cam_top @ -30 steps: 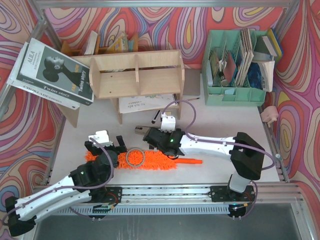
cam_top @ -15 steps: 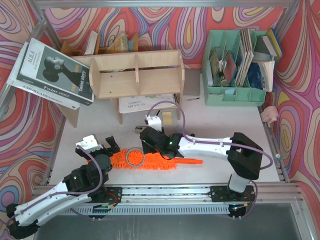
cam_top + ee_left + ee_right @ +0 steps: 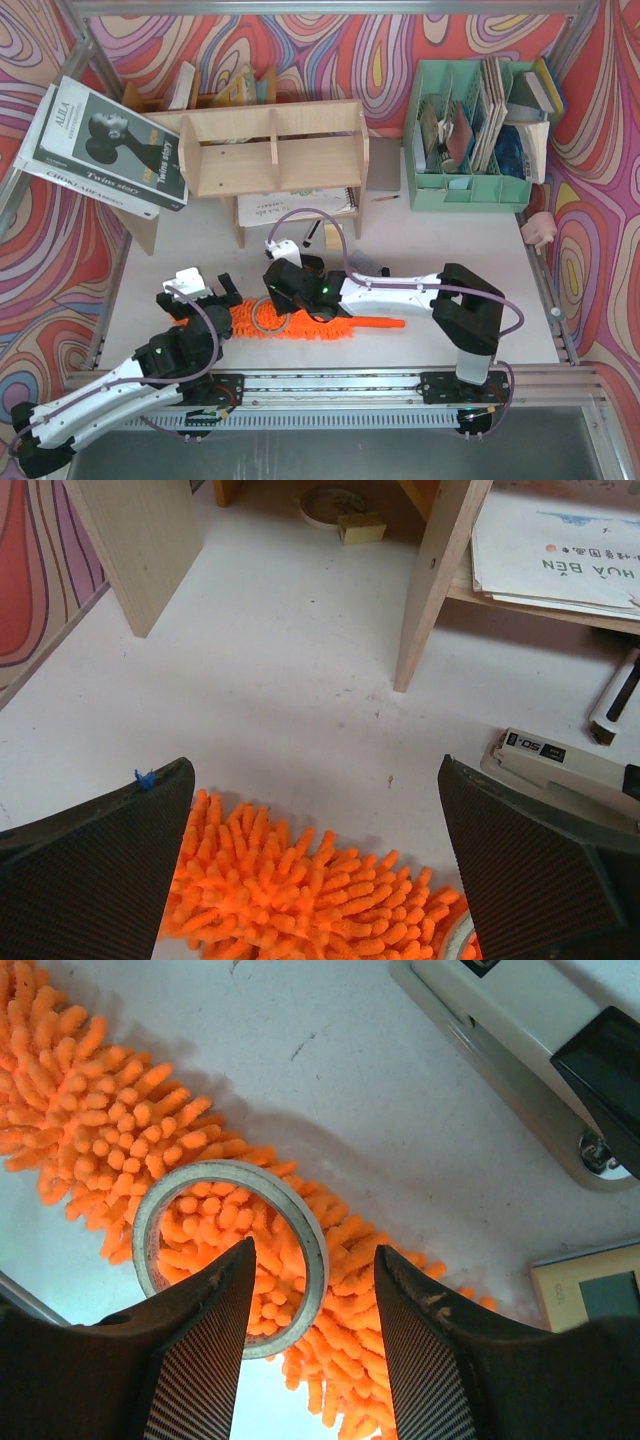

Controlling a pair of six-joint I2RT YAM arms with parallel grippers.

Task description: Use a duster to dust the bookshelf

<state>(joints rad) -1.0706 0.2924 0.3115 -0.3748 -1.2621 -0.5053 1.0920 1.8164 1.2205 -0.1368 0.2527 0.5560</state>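
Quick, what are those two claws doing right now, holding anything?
Left gripper: open, empty, above the duster.
Right gripper: open, empty, over the tape ring.

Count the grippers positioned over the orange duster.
2. The left gripper is open above the duster at its fluffy end. The right gripper is open over the tape ring lying on the duster. Both arms show fully, so none is hidden.

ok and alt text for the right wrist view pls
An orange duster lies across the white table with a grey tape ring resting on it. The right gripper, jaws open, frames one side of the ring. A pale stapler sits at top right.
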